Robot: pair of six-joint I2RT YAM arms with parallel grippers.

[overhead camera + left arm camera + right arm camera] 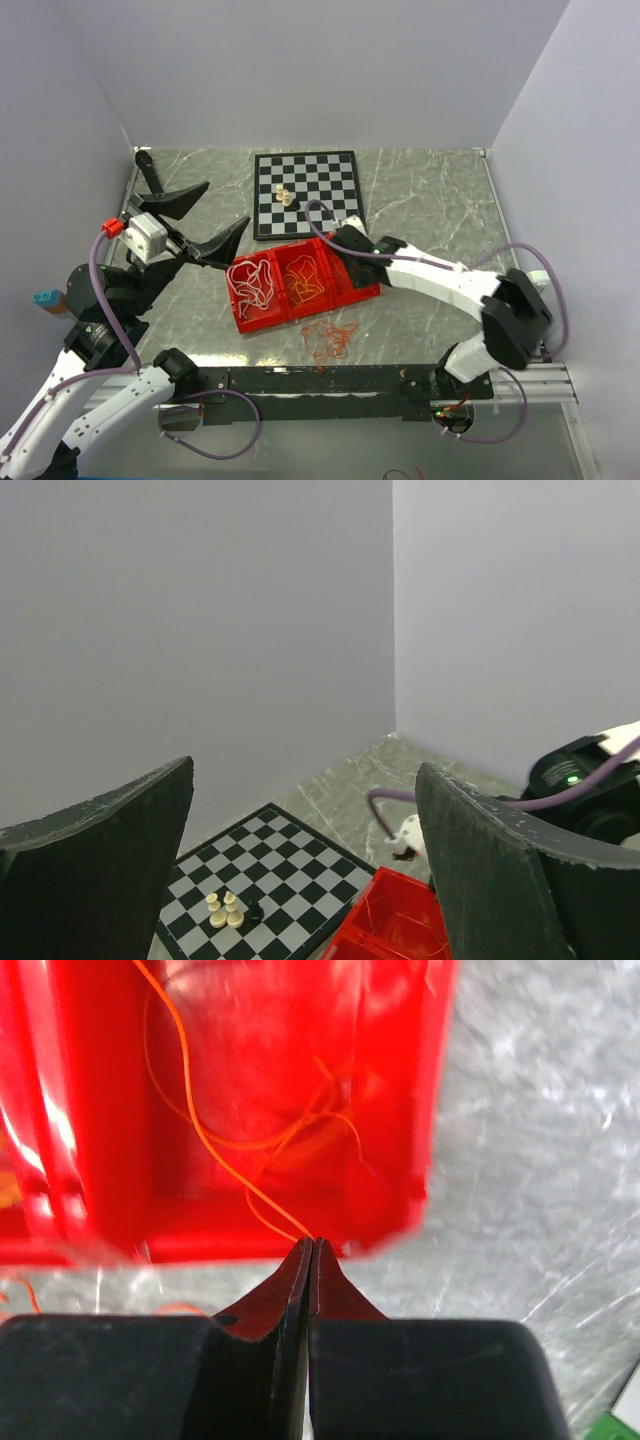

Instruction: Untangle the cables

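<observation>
- While the left hand (227, 203) hangs above the bench (420, 200) at about 9 o'clock from the red tray (290, 317), its jaws are spread as wide as they go and grip nothing.
- From the left wrist camera, its two dark fingers (100, 880) frame the grey walls, with bare space between them.
- The right hand (325, 236) reaches in from 3 o'clock and sits over the tray's 3 o'clock compartment.
- In the right wrist view, the right hand (310, 1245) is closed tight, its fingertips pressed together.
- A thin orange cable (200, 1130) runs from that compartment straight into the seam between the tips, so it looks pinched there.
- The white cables (252, 283) lie bunched in the tray's 9 o'clock compartment.
- The yellow-orange cables (305, 280) fill the middle compartment.
- A loose tangle of red-orange cables (330, 340) lies on the bench at 6 o'clock from the tray, just beside its near wall.
- A chessboard (320, 180) lies flat at 12 o'clock from the tray, close to its far edge.
- A few pale chess pieces (283, 195) stand clustered on the board's 9 o'clock half.
</observation>
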